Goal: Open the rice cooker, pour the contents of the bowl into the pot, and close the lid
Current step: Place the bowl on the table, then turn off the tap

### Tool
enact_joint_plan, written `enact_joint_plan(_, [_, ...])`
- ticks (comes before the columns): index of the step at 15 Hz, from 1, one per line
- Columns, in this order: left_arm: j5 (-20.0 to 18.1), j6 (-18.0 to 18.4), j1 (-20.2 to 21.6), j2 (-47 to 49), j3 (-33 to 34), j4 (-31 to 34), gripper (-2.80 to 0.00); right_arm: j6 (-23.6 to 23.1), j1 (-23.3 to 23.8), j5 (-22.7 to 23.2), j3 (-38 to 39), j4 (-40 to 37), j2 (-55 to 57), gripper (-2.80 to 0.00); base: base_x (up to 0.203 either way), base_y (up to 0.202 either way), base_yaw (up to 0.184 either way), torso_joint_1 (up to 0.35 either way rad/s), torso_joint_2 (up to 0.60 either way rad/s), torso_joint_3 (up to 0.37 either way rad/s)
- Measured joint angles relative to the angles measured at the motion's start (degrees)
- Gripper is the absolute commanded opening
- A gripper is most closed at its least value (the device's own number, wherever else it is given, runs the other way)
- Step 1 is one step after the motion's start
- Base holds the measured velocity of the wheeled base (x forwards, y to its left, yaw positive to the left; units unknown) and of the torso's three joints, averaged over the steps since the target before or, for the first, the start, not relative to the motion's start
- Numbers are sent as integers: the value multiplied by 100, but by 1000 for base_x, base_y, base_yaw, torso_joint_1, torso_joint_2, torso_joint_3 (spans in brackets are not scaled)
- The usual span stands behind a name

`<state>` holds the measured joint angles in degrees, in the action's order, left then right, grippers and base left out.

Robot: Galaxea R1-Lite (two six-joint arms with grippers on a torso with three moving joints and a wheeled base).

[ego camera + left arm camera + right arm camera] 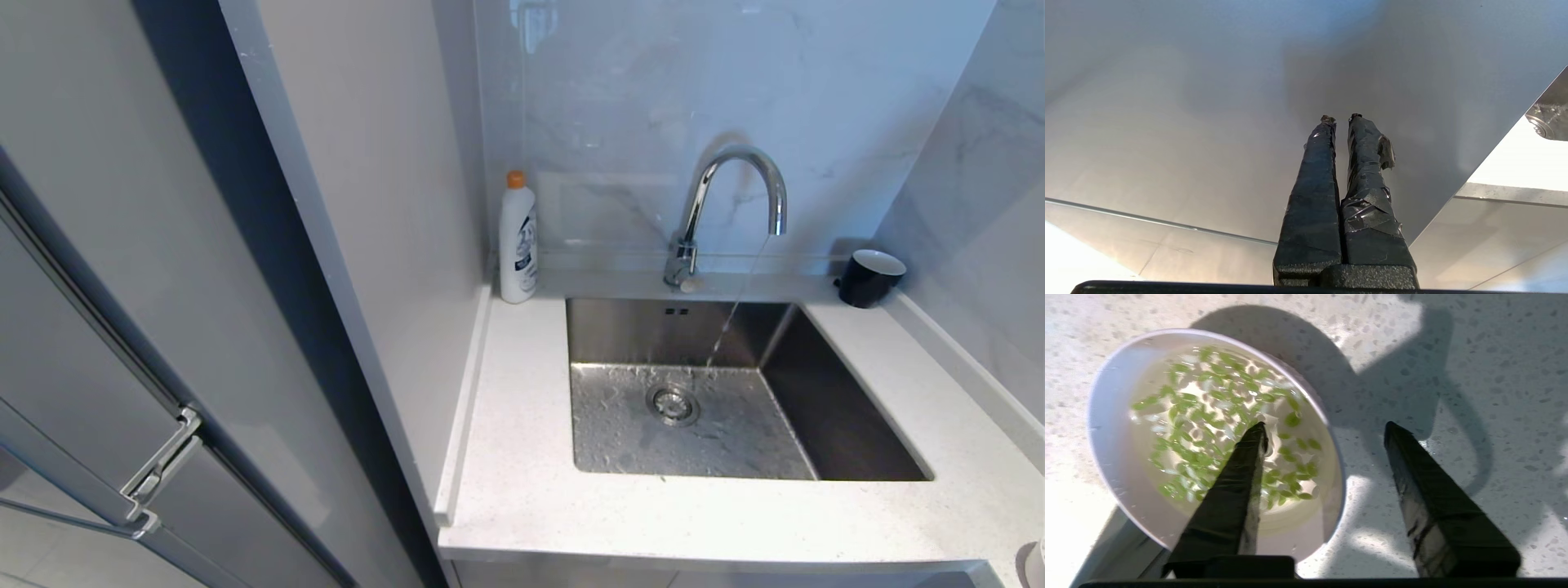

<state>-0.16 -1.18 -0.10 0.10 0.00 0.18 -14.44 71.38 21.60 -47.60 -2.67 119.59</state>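
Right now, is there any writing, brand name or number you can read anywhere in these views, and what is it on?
White bottle with orange cap, beside the sink: it carries a dark label with print, too small and blurred to read.
Black cup: no writing shows.
Bowl of green bits on the counter: no marks.
Nothing anywhere can be read.

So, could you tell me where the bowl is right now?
The bowl shows in the right wrist view and, in part, at the bottom right edge of the head view, resting on the speckled countertop, its rim between the open right gripper fingers.
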Motion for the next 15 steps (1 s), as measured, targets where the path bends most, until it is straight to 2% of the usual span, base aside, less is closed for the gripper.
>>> enact_joint_plan(4, [0,2,-1,0,0,-2,-280,194,14,378,43,-170,-395,0,0,0,0,0,0,0])
enact_joint_plan(8, [-3,0,-1,0,0,0,-280,198,14,740,37,-908,-1218,0,0,0,0,0,0,0])
enact_joint_plan(11, [-2,-2,0,0,0,0,-280,193,-5,1205,-49,-1359,-2010,0,0,0,0,0,0,0])
enact_joint_plan(15, [0,0,0,0,0,0,-280,188,-510,1977,-322,-2433,-3030,0,0,0,0,0,0,0])
